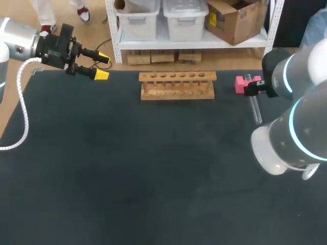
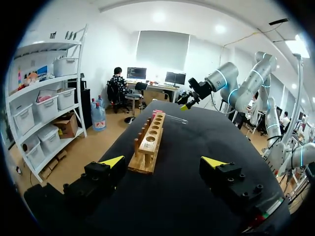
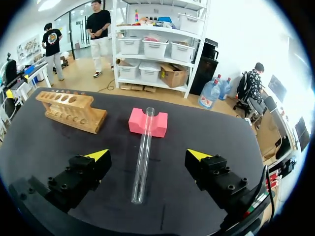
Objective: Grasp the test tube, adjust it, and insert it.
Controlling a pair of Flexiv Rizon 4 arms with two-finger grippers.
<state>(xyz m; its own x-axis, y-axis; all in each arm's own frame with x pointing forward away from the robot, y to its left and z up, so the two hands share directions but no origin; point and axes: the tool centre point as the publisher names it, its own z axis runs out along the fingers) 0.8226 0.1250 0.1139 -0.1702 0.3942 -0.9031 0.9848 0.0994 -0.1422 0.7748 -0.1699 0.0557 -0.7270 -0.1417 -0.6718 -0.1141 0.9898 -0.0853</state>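
My right hand [image 3: 147, 155] is hovering open above the test tube [image 3: 143, 147], which is lying on the worktop [image 3: 197, 123], far end resting in the pink block [image 3: 147, 123], long axis running straight ahead between my fingers [image 3: 96, 156]. My left hand [image 1: 102, 66], also open, is hanging well apart, past the wooden rack [image 1: 177, 85].

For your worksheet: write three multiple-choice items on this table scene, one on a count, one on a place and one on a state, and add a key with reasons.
1. How many holes does the rack have on top? A four, B six, C nine.
2. Where is the tube? A in the rack, B with one end on the pink block, C upright.
3. The right gripper is: A open, B shut on the tube, C shut on the block.

Key: 1 B, six holes show from above. 2 B, its far end rests in the block's groove. 3 A, the yellow tips stand wide of the tube.
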